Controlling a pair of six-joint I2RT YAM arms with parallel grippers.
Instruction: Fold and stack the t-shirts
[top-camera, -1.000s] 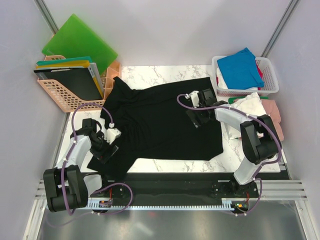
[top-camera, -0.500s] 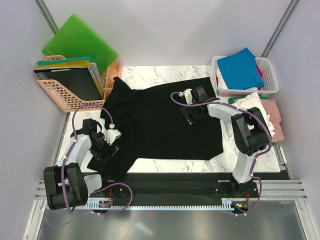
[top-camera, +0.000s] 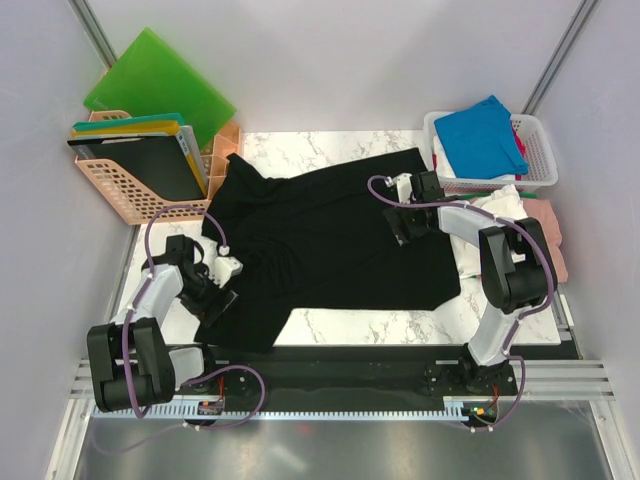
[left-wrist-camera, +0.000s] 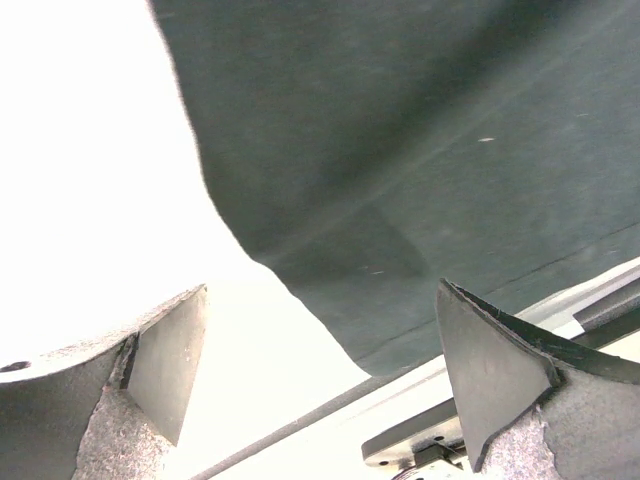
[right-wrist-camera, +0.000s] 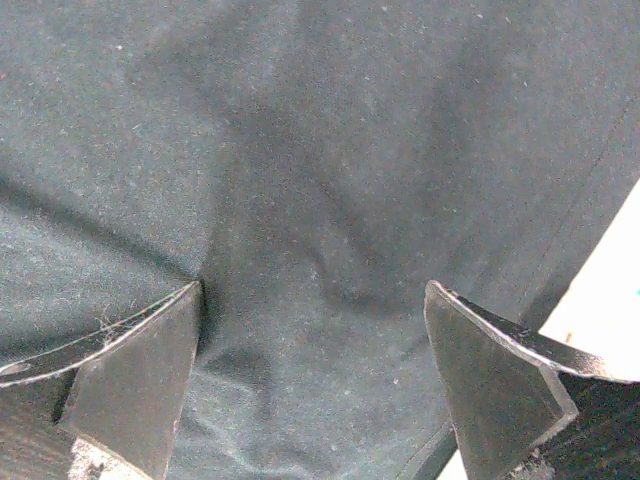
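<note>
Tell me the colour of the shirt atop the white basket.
The shirt is bright blue; top view.

Plain pale walls (top-camera: 350, 60); white marble tabletop (top-camera: 330, 145); brushed metal surface (top-camera: 350, 450) nearest; even light.

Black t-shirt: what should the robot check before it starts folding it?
1. Black t-shirt lying flat: not ok, it is rumpled at its far left end.
2. Left gripper jaws open: ok.
3. Right gripper jaws open, over the cloth: ok.
4. No cloth pinched in either gripper: ok.
5. Blue t-shirt out of the way in the white basket: ok.
</note>
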